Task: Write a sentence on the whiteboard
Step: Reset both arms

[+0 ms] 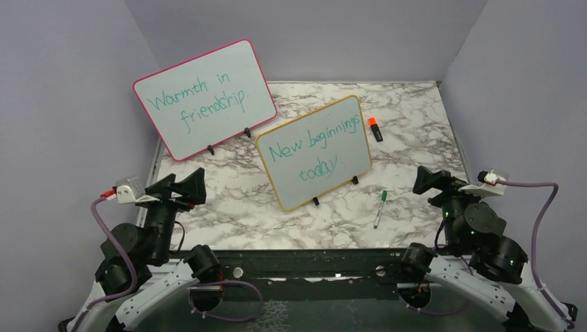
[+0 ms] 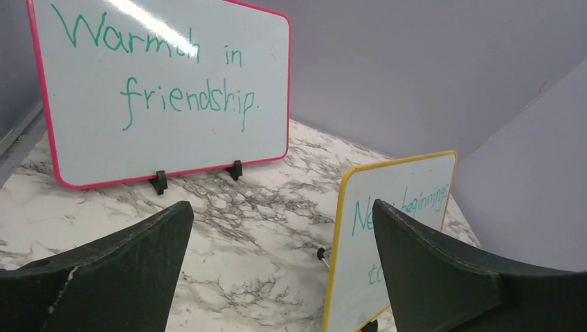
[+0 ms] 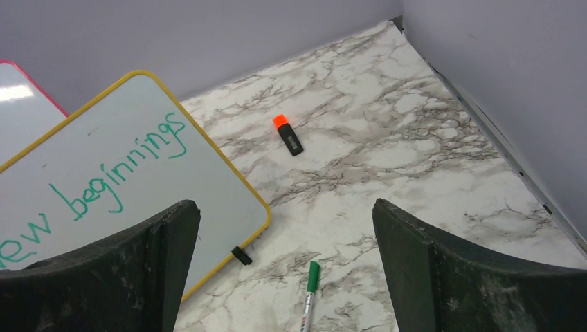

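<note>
The yellow-framed whiteboard (image 1: 315, 151) stands on small black feet mid-table and bears the teal sentence (image 1: 315, 144) "New beginnings today." in two slanted lines. Its left edge shows in the left wrist view as whiteboard (image 2: 387, 228), its right half in the right wrist view as whiteboard (image 3: 124, 173). A green-capped marker (image 1: 380, 208) lies on the marble right of the board, also seen as marker (image 3: 311, 285). My left gripper (image 1: 188, 185) is open and empty at the near left. My right gripper (image 1: 423, 180) is open and empty at the near right, above and behind the marker.
A larger pink-framed whiteboard (image 1: 205, 98) reading "Warmth in friendship." stands at the back left. An orange-capped black highlighter (image 1: 374, 128) lies behind the yellow board's right end. Purple walls close in the marble table (image 1: 415, 104) on three sides.
</note>
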Controlling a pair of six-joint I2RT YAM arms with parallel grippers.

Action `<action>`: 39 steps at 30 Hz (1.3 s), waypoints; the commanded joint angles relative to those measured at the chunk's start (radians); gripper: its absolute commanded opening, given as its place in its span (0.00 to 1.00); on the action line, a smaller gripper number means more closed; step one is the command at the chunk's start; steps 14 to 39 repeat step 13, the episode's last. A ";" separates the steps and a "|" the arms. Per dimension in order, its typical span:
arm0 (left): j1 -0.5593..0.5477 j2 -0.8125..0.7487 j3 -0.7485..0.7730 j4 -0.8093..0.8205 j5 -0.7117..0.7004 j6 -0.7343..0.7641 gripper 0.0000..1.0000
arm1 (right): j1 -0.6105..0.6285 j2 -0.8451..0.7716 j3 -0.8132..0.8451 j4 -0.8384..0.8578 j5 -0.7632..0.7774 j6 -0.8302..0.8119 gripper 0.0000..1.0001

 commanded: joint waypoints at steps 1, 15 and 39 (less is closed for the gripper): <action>-0.003 -0.024 -0.028 0.028 -0.060 0.037 0.99 | 0.001 -0.031 -0.034 0.088 0.026 -0.085 1.00; -0.002 -0.041 -0.037 0.030 -0.103 0.058 0.99 | 0.001 0.001 -0.047 0.101 0.058 -0.083 1.00; -0.002 -0.041 -0.037 0.030 -0.103 0.058 0.99 | 0.001 0.001 -0.047 0.101 0.058 -0.083 1.00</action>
